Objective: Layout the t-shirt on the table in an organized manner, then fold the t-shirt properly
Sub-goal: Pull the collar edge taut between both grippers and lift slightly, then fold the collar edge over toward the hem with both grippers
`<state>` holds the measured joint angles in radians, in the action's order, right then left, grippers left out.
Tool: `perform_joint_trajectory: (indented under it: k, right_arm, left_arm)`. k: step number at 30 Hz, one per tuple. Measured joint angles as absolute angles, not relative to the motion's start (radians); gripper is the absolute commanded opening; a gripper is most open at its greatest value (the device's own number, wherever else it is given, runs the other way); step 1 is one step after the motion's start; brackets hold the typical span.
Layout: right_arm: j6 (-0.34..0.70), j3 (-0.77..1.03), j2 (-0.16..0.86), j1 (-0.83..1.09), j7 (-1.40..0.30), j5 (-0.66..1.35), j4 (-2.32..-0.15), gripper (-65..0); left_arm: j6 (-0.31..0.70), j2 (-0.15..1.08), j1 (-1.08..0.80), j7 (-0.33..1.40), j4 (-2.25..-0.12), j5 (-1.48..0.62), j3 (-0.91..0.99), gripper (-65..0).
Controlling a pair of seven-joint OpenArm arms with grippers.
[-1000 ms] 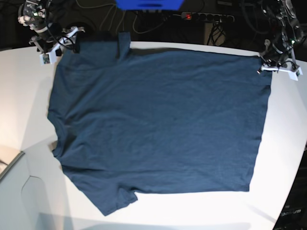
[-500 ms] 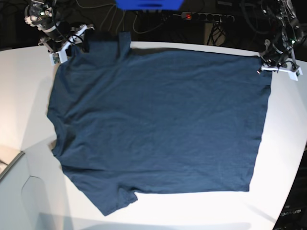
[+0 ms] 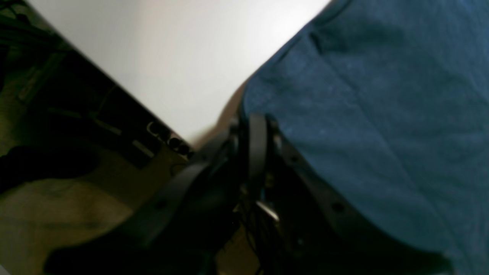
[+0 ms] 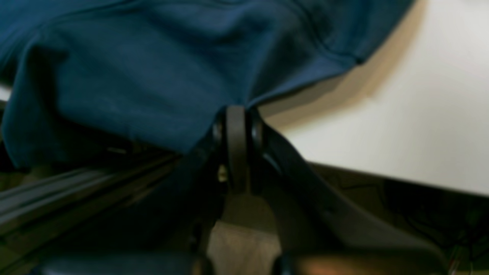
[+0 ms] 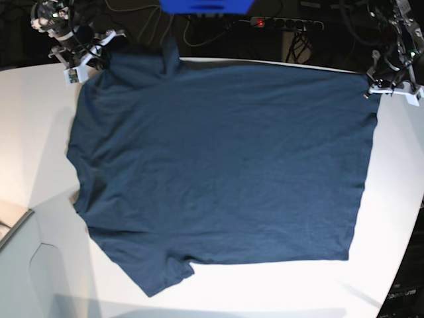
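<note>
The dark navy t-shirt [image 5: 218,165] lies spread flat on the white table [image 5: 33,119], neck side to the left and hem to the right in the base view. My right gripper [image 5: 99,56] is at the far left corner of the shirt, shut on the cloth near the far sleeve; the right wrist view shows its jaws [image 4: 237,114] pinching the shirt's edge [image 4: 133,76]. My left gripper [image 5: 372,89] is at the far right, shut on the hem corner; the left wrist view shows it [image 3: 254,122] gripping the cloth [image 3: 382,114]. The neck label is hidden.
The table's curved far edge [image 5: 265,63] runs just behind the shirt, with cables and a power strip [image 5: 285,24] in the dark beyond it. A blue object [image 5: 205,5] sits at the top middle. A grey surface [image 5: 16,278] lies at the lower left.
The right gripper has just shut on its corner. The left gripper moved up and right, the right gripper up, and the shirt's far edge still reaches the table's rim.
</note>
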<state>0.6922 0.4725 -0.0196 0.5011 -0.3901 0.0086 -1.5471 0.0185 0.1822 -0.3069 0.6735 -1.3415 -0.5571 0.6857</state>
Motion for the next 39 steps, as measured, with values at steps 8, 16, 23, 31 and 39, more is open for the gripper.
perform_joint_trajectory:
  k: [8, 16, 23, 31, 39]
  right_arm:
    - [0.694, 0.515, -0.030, 0.548, -0.419, -0.003, -1.678, -65.0]
    - [0.694, 0.515, -0.077, 0.580, -0.419, -0.003, -1.794, -65.0]
    - [0.694, 0.514, -0.086, 0.537, -0.425, -0.007, -1.806, -65.0]
    - [0.694, 0.511, -0.065, 0.430, -0.433, -0.018, -1.801, -65.0]
    - [0.694, 0.508, -0.054, 0.287, -0.430, -0.010, -1.732, -65.0]
  left_arm:
    - [0.006, 0.171, -0.344, 0.708, -1.438, -0.548, 0.725, -65.0]
    - [0.007, 0.172, -0.339, 0.704, -1.482, -0.550, 0.747, -65.0]
    - [0.007, 0.172, -0.298, 0.699, -1.483, -0.550, 0.752, -65.0]
    - [0.006, 0.171, -0.233, 0.708, -1.485, -0.547, 0.751, -65.0]
    - [0.003, 0.169, -0.122, 0.708, -1.483, -0.545, 0.751, -65.0]
